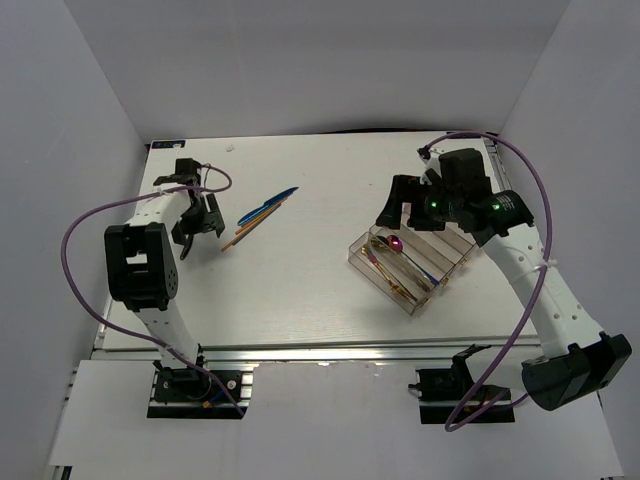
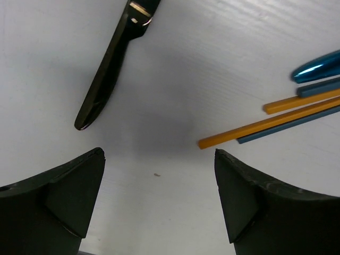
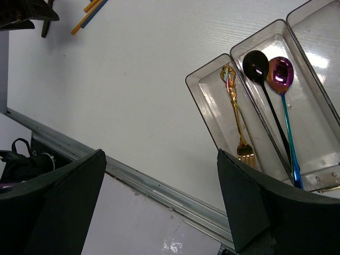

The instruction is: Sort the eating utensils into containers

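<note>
The clear tray (image 1: 362,256) lies right of centre; in the right wrist view (image 3: 212,95) it holds a gold fork (image 3: 236,114), a black spoon (image 3: 257,66) and an iridescent spoon (image 3: 281,74). My right gripper (image 1: 400,215) hangs open and empty above the tray's far left end (image 3: 159,159). Blue pieces (image 1: 270,205) and gold-brown chopsticks (image 1: 250,228) lie loose on the table at the left. My left gripper (image 1: 197,233) is open and empty low over the table (image 2: 159,159), left of the chopsticks (image 2: 265,125) and blue pieces (image 2: 316,66). A black utensil (image 2: 109,64) lies ahead of it.
White walls enclose the table on three sides. A metal rail (image 3: 159,188) runs along the table's near edge. Purple cables (image 1: 80,225) loop beside both arms. The tray's two right compartments (image 3: 319,42) show nothing in them.
</note>
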`<control>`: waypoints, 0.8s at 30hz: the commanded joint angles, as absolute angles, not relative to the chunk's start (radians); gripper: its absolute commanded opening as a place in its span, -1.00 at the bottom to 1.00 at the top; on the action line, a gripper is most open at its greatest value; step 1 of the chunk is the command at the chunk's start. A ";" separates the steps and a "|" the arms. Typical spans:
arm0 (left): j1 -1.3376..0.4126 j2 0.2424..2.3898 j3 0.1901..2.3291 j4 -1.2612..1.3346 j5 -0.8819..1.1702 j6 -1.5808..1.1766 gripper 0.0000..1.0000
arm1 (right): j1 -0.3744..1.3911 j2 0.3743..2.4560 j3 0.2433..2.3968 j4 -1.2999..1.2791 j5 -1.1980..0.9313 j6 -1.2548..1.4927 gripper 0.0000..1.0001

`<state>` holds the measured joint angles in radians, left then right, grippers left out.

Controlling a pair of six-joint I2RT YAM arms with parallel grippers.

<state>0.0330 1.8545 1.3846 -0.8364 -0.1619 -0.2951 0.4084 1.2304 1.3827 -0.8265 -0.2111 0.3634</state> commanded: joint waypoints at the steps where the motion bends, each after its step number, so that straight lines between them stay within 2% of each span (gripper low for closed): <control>1: 0.075 1.793 1.367 -0.810 -0.203 -0.273 0.84 | 0.413 1.224 1.381 -0.776 -0.247 0.368 0.79; 12: 0.144 1.962 1.511 -0.778 -0.127 -0.241 0.73 | 0.414 1.197 1.319 -0.772 -0.265 0.376 0.79; 14: 0.146 1.993 1.519 -0.773 -0.133 -0.239 0.64 | 0.414 1.197 1.319 -0.775 -0.262 0.376 0.79; 17: 0.164 2.040 1.522 -0.759 -0.132 -0.247 0.60 | 0.414 1.198 1.321 -0.781 -0.264 0.376 0.79; 19: 0.184 2.066 1.520 -0.753 -0.117 -0.252 0.49 | 0.414 1.198 1.322 -0.785 -0.261 0.374 0.79; 24: 0.189 2.034 1.408 -0.720 -0.121 -0.276 0.30 | 0.414 1.198 1.325 -0.782 -0.252 0.377 0.79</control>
<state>0.1799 2.0586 1.4818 -0.7330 -0.1005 -0.2691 0.4084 1.2209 1.3190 -0.7975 -0.2459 0.3748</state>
